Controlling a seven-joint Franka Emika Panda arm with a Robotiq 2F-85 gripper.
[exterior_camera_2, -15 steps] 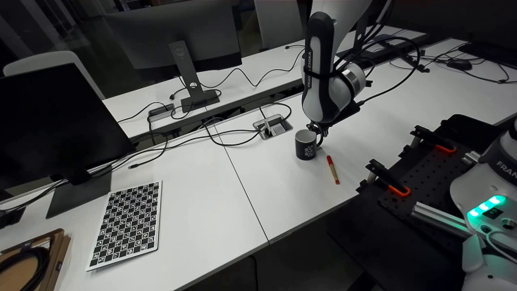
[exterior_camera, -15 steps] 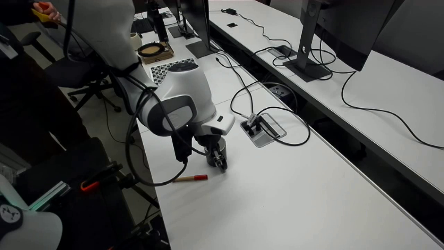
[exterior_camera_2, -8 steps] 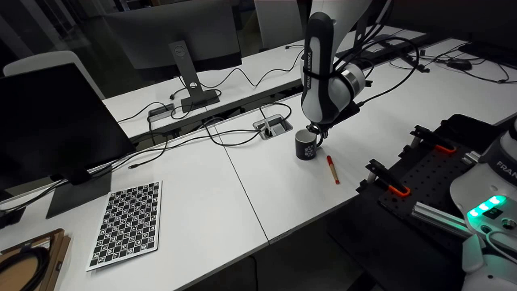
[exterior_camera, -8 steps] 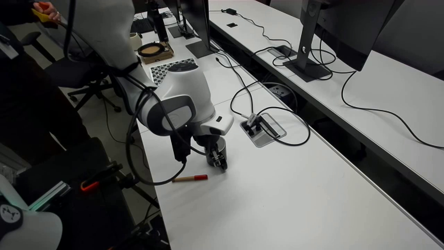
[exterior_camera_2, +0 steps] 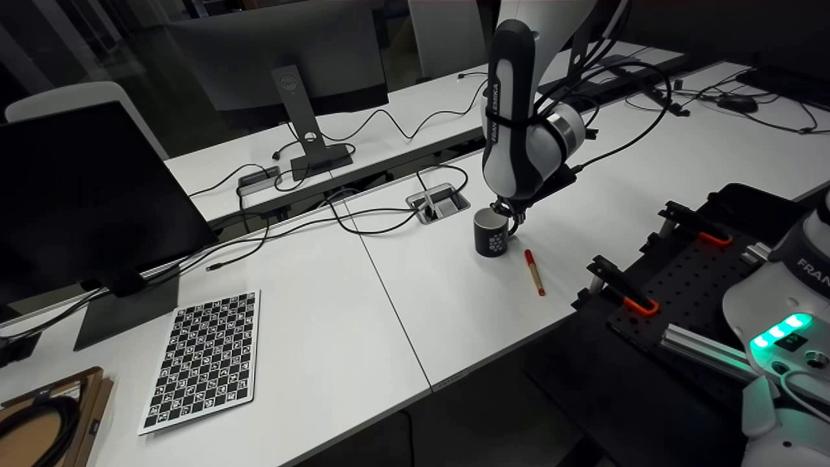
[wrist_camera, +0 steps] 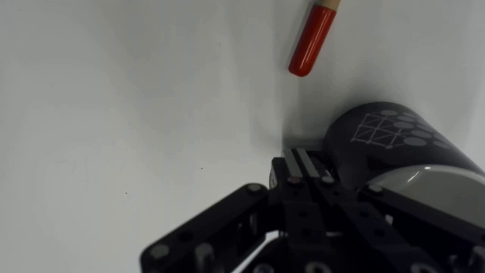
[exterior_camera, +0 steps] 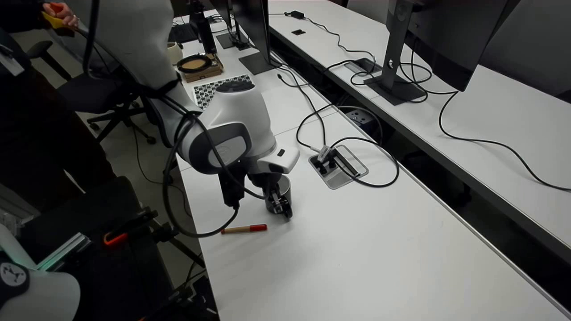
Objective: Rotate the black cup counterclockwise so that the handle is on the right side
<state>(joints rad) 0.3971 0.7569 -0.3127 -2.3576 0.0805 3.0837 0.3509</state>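
Note:
The black cup (exterior_camera_2: 489, 237) stands upright on the white table, a pale dot pattern on its side. In the wrist view the cup (wrist_camera: 398, 151) fills the lower right, with its pale inside partly showing. A dark loop, apparently the handle (exterior_camera_2: 517, 227), sticks out on the cup's right in an exterior view, just below my gripper (exterior_camera_2: 511, 209). In the wrist view my gripper (wrist_camera: 300, 162) is shut, its pads almost together, holding nothing that I can see. Its fingers are close beside the cup's wall; whether they touch the cup or the handle I cannot tell.
A red-capped pen (wrist_camera: 312, 40) lies on the table near the cup. A recessed socket box (exterior_camera: 339, 167) with looping cables sits behind it. Farther off are a checkered board (exterior_camera_2: 204, 357), monitors (exterior_camera_2: 91, 201) and clamps (exterior_camera_2: 622, 285) on the robot's mount.
My arm has shifted very slightly, to the left in both exterior views. The cup and the pen show no visible movement, and the gripper stays shut.

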